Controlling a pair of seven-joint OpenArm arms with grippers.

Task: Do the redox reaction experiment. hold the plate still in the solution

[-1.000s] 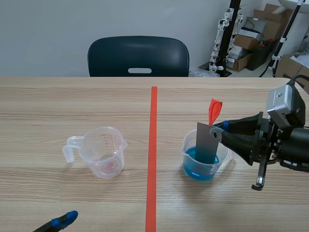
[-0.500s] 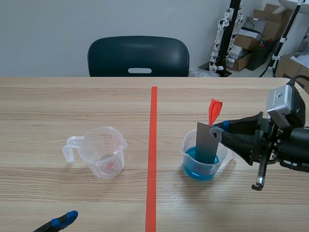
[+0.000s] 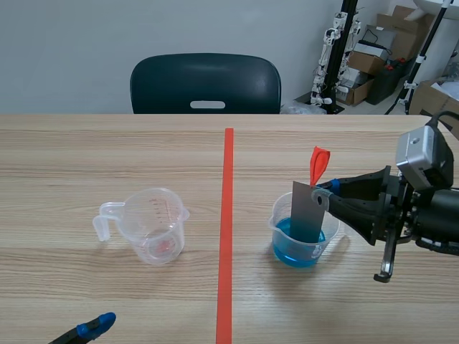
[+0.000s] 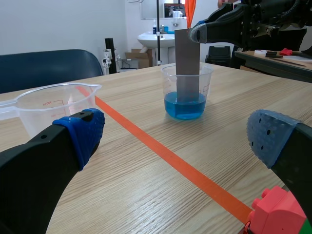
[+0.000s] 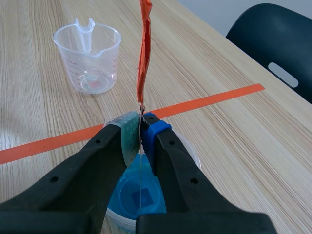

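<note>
A grey metal plate (image 3: 306, 211) with an orange-red tag (image 3: 317, 163) at its top stands upright in a clear beaker (image 3: 302, 233) of blue solution (image 3: 297, 251). Its lower end dips into the liquid. My right gripper (image 3: 324, 193) is shut on the plate's upper corner, coming in from the right. In the right wrist view the plate (image 5: 141, 170) is seen edge-on between the pads, above the blue solution (image 5: 136, 192), with the tag (image 5: 144, 53) rising ahead. My left gripper (image 4: 170, 141) hangs open low at the near left, well away from the beaker (image 4: 186, 90).
An almost empty clear measuring cup (image 3: 149, 223) with a faint pink trace in its bottom stands left of the orange-red tape line (image 3: 226, 229). A dark chair (image 3: 206, 84) is behind the table's far edge. A red block (image 4: 275, 212) shows under my left gripper.
</note>
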